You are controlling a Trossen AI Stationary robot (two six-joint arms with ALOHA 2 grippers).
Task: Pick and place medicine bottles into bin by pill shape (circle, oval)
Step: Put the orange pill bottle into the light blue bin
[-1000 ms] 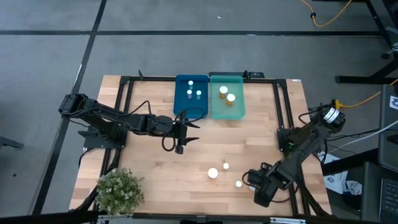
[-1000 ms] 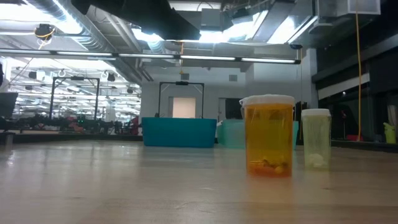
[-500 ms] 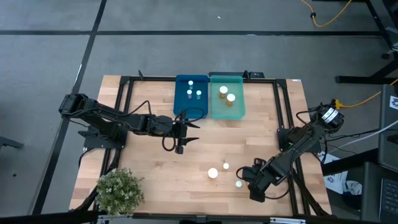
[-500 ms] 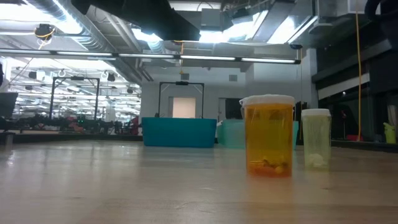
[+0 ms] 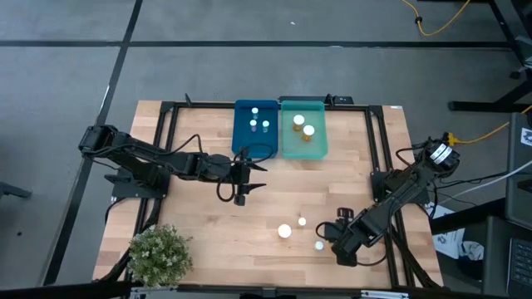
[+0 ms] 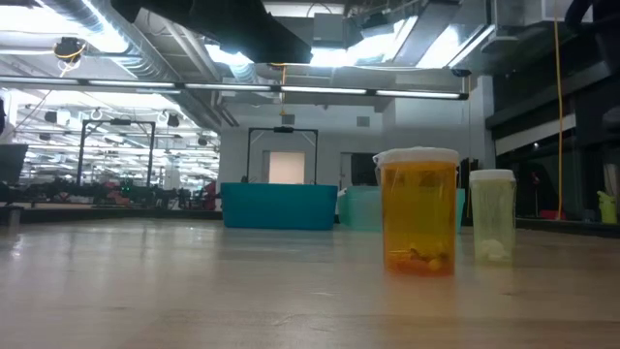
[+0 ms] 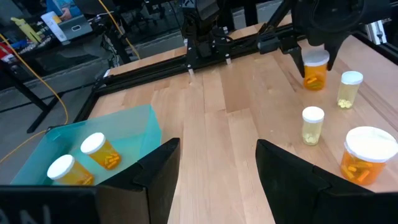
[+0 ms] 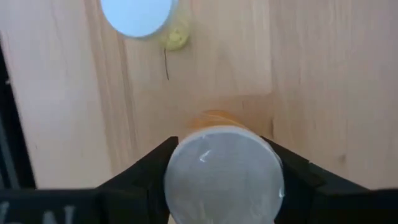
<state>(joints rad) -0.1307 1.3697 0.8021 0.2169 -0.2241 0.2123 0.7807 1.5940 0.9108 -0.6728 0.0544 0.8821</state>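
The right tool (image 5: 339,242) is closing from a wider spread onto an orange bottle (image 8: 221,168) at the bench's (image 5: 199,224) 5 o'clock edge, fingers touching its cap, so pickup is beginning. The left tool (image 5: 247,174) is waiting, fingers apart, near centre.

Two matte-black jointed arms (image 5: 158,164) (looped black cables alongside), each tipped with tapering dark fingers (image 7: 158,171).

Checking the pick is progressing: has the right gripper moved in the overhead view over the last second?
Yes. The right gripper has shifted away from the table's near edge, toward the bins, and now straddles an amber bottle.
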